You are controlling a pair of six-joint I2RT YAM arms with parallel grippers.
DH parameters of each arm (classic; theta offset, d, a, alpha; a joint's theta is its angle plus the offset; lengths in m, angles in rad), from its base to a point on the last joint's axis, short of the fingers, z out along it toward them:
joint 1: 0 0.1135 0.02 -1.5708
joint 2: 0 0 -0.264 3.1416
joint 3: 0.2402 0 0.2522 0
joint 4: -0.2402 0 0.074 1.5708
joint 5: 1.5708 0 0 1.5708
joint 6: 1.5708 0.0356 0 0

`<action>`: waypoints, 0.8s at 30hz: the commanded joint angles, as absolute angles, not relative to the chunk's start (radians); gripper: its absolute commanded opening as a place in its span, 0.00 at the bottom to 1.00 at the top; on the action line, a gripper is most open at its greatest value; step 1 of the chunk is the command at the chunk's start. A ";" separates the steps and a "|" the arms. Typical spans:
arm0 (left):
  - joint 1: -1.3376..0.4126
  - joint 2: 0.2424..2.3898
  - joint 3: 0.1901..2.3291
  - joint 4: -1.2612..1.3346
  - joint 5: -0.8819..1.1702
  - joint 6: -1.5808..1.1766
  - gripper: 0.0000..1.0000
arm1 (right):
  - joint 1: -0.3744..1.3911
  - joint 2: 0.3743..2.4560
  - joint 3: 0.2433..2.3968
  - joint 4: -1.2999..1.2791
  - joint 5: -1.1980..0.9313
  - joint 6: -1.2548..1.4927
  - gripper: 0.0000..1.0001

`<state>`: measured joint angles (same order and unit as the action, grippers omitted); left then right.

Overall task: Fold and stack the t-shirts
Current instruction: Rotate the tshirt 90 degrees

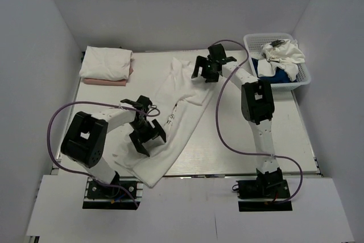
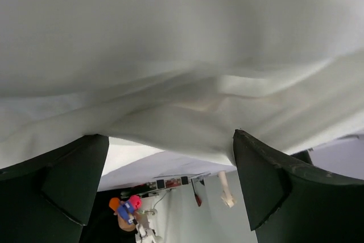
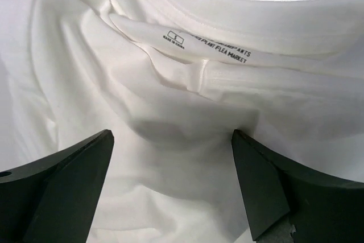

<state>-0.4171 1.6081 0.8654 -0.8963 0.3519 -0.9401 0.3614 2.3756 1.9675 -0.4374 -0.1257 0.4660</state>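
Observation:
A white t-shirt lies unfolded and rumpled, running diagonally from the table's back middle to the front left. My left gripper is open at the shirt's lower left part; in the left wrist view the cloth spans above my spread jaws. My right gripper is open at the shirt's far end; in the right wrist view it hovers just over the collar with its printed label. A folded white shirt lies on a folded pale pink one at the back left.
A white plastic basket stands at the back right, holding crumpled white cloth and blue cloth. White walls enclose the table on three sides. Purple cables loop from both arms.

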 commanded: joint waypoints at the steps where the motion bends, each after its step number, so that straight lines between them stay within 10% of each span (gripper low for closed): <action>1: -0.472 1.652 0.942 -0.793 0.439 -0.995 1.00 | 0.374 2.520 2.090 -0.341 -0.285 0.456 0.90; 13: -0.709 2.015 1.294 -0.574 0.573 -1.121 1.00 | 0.318 2.735 2.335 -0.213 -0.239 0.577 0.90; 24: -0.727 1.935 1.405 -0.776 0.450 -1.063 1.00 | 0.256 2.585 2.294 -0.230 -0.273 0.410 0.90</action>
<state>-0.7269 2.0373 1.4124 -0.7006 0.5068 -1.1038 0.2718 2.6781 2.3466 -0.1658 -0.2836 0.5194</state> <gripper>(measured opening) 0.996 0.904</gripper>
